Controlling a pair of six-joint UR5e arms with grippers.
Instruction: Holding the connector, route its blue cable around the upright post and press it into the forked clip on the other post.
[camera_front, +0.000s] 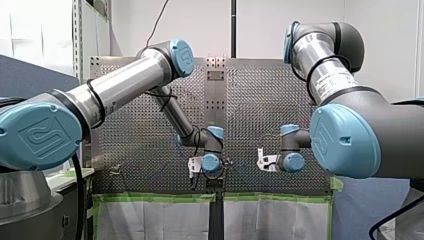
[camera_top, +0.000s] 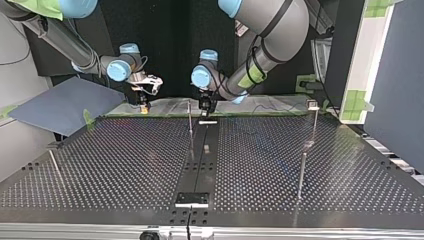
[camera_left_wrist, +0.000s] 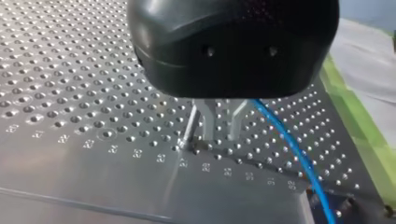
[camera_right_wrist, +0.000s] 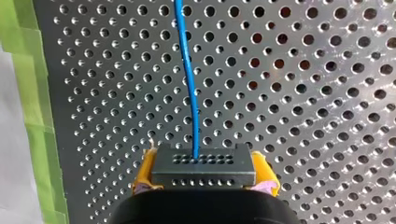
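In the right wrist view, begin at my right claw (camera_right_wrist: 204, 173). Its yellow pads (camera_right_wrist: 145, 169) pinch the dark grey rectangular connector (camera_right_wrist: 204, 164) from both sides. The thin blue cable (camera_right_wrist: 189, 70) leaves the middle of the connector's hole-studded face and runs straight ahead over the perforated metal tabletop (camera_right_wrist: 303, 93), away from the claw. A strip of green tape (camera_right_wrist: 32, 93) borders the tabletop edge beside the claw.

In the left wrist view, check my left claw (camera_left_wrist: 218, 138). Its two metal fingers (camera_left_wrist: 208, 122) stand slightly spread below the black body, tips close to the tabletop, with nothing visible between them. A thin upright metal post (camera_left_wrist: 189, 128) rises just beside one finger. The blue cable passes near the other finger, on the side away from that post.

In the top view, look first to the view's right. There a second thin post (camera_top: 312, 125) carries a small clip head whose fork is too small to confirm. Beyond it, you find both claws at the tabletop's far edge, my right at the view's left and my left near the middle.
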